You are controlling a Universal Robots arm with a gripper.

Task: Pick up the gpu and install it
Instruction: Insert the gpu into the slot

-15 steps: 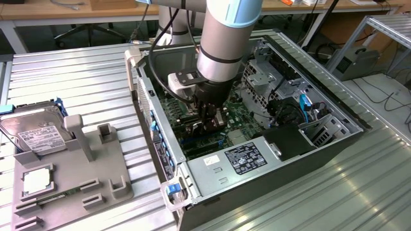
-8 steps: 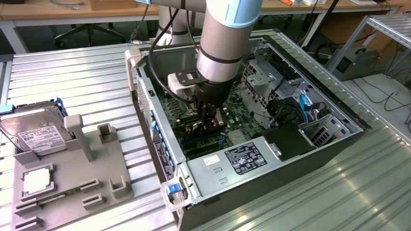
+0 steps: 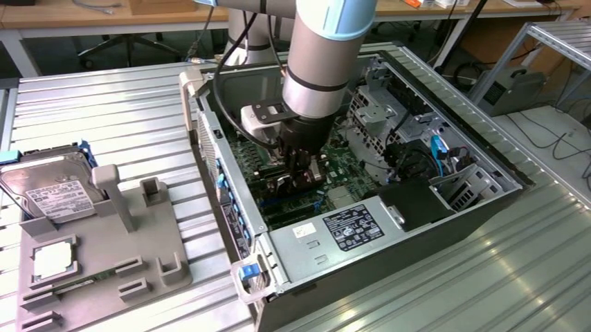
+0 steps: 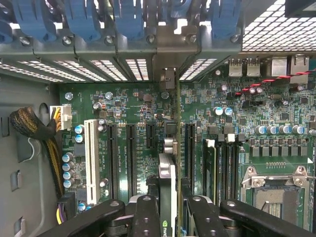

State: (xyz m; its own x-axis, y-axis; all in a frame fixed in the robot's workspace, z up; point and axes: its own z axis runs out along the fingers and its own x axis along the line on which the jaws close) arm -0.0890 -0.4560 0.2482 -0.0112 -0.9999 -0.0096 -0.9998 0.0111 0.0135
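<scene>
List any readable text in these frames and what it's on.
None reads in full.
Partial logo on the gpu edge, held in the gripper: cropped, but reads as NVIDIA.
White print on the motherboard by the slots: too small.
Sticker on the power supply: blurred.
Label on the hard drive: blurred.

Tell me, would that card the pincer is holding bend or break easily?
Probably stiff: the gpu stands straight on its edge between the pincer fingers, without sagging. Likely not too fragile, being a board with a cooler cover. It could tip if let go, since it stands narrow above the motherboard.
</scene>
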